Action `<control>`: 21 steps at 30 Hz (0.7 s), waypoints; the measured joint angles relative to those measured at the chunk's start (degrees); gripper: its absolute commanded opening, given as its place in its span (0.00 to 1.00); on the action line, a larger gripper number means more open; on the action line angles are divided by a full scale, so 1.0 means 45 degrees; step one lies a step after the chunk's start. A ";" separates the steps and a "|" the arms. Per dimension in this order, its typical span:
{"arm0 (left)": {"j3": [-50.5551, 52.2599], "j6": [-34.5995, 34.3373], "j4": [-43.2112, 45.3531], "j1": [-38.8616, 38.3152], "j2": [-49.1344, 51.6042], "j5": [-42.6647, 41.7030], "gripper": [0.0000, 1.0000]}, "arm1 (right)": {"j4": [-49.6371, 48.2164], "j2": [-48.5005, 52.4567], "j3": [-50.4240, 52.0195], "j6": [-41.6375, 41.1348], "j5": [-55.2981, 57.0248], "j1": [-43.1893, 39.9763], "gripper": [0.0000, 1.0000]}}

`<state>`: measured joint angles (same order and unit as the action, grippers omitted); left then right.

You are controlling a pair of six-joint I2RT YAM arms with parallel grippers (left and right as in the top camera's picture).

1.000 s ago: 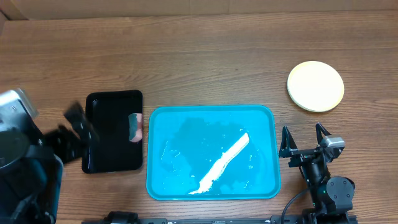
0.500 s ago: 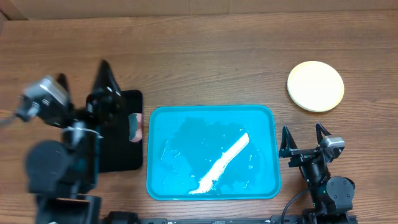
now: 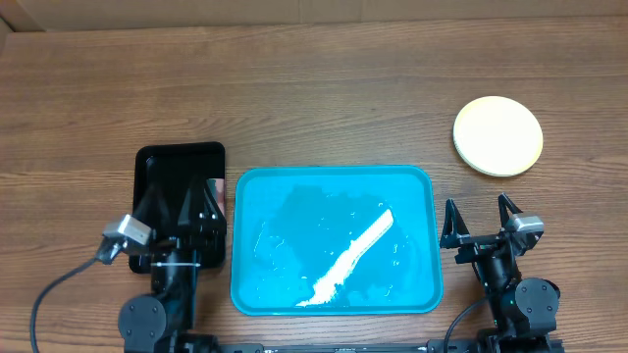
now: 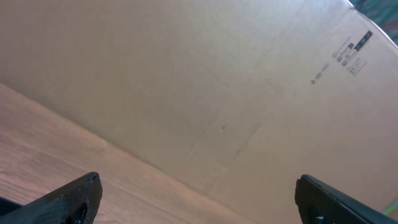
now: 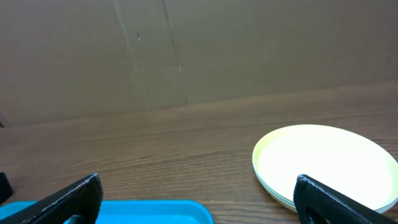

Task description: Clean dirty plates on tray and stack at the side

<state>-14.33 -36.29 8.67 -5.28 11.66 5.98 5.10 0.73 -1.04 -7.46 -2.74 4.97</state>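
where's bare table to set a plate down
Free: the wide strip of table beyond the black tray and turquoise tray, left of the plate stack. Crowded: the near edge, where the left gripper and right gripper flank the turquoise tray.

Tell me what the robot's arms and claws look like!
Both arms are black, with round joints near the base. The left gripper and right gripper each end in two thin, pointed black fingers, like little horns. A small silver-grey box sits beside each one. A black cable loops out from the left arm.
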 measured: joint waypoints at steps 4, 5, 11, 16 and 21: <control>0.0476 -0.0194 0.0024 0.0000 -0.0937 0.0005 1.00 | 0.0005 0.0000 0.0000 0.0005 0.0000 0.0000 1.00; 0.0534 -0.0228 0.0039 0.0000 -0.1156 0.0005 1.00 | 0.0000 0.0000 0.0000 -0.0005 0.0005 0.0000 1.00; 0.0865 -0.0257 0.0131 0.0000 -0.2283 0.0005 1.00 | 0.0005 0.0000 0.0000 0.0000 0.0005 0.0000 1.00; 0.1224 -0.0287 0.0126 0.0000 -0.2380 0.0005 1.00 | 0.0005 0.0000 0.0000 0.0000 0.0005 0.0000 1.00; 0.1744 -0.0146 0.0175 0.0000 -0.2380 -0.0068 1.00 | 0.0005 0.0000 0.0000 0.0005 0.0000 0.0000 1.00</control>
<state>-6.48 -36.95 9.45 -5.28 0.95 5.67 5.13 0.73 -1.04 -7.44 -2.74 4.97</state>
